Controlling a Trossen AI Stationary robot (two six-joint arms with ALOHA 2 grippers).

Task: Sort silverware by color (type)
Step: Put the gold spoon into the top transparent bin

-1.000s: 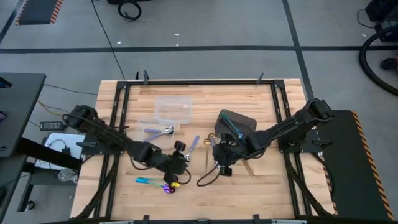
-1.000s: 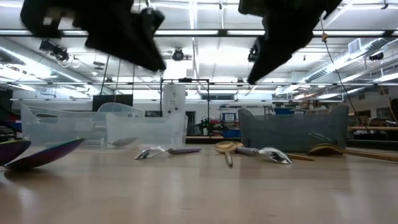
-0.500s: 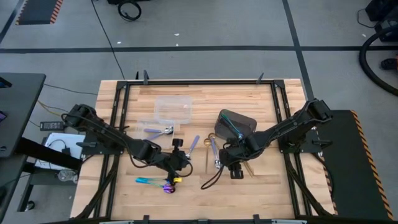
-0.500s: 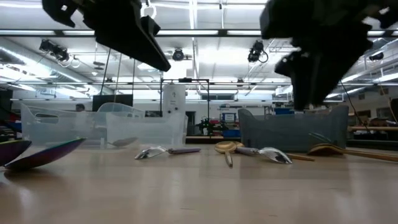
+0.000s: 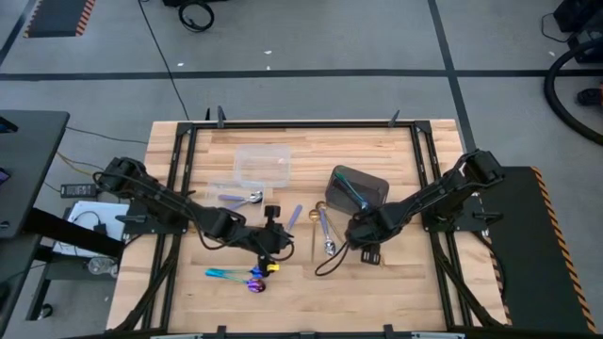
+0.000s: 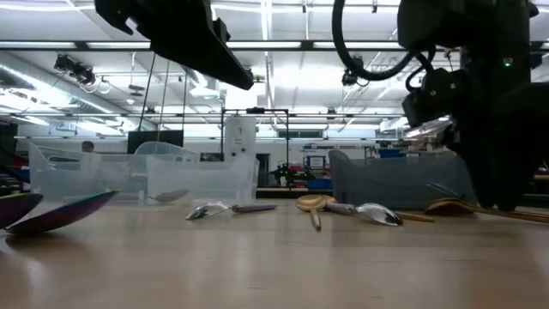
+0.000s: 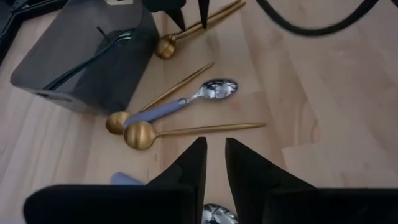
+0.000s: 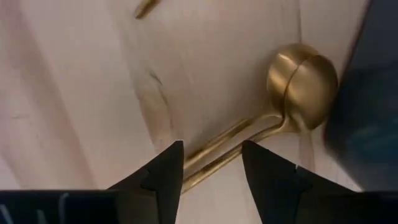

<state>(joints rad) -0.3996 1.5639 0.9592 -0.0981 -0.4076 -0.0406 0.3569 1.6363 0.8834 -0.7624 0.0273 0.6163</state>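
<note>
The silverware lies scattered on the wooden table (image 5: 396, 282). Two gold spoons (image 8: 249, 134) lie side by side beside the dark grey bin (image 5: 358, 185), bowls (image 8: 303, 78) toward it. My right gripper (image 8: 211, 165) points down over them, open, one finger on each side of their handles. My left gripper (image 7: 216, 162) hangs above the table with a narrow gap and nothing between its fingertips. A silver spoon with a lavender handle (image 5: 295, 218) lies below it. More gold spoons (image 7: 186, 129) and another silver spoon (image 7: 199, 96) lie ahead of it. Iridescent spoons (image 5: 236, 275) lie near the front edge.
Two clear plastic containers (image 5: 262, 165) (image 5: 236, 196) stand at the far left of the middle; the smaller holds a spoon. The dark bin holds teal-handled pieces (image 7: 93, 56). A black cable (image 5: 325, 268) loops above the table by my right gripper.
My right gripper has gone down toward the table and toward its right edge, tipping until it points straight down over the gold spoons beside the bin. The spoons have not moved.
</note>
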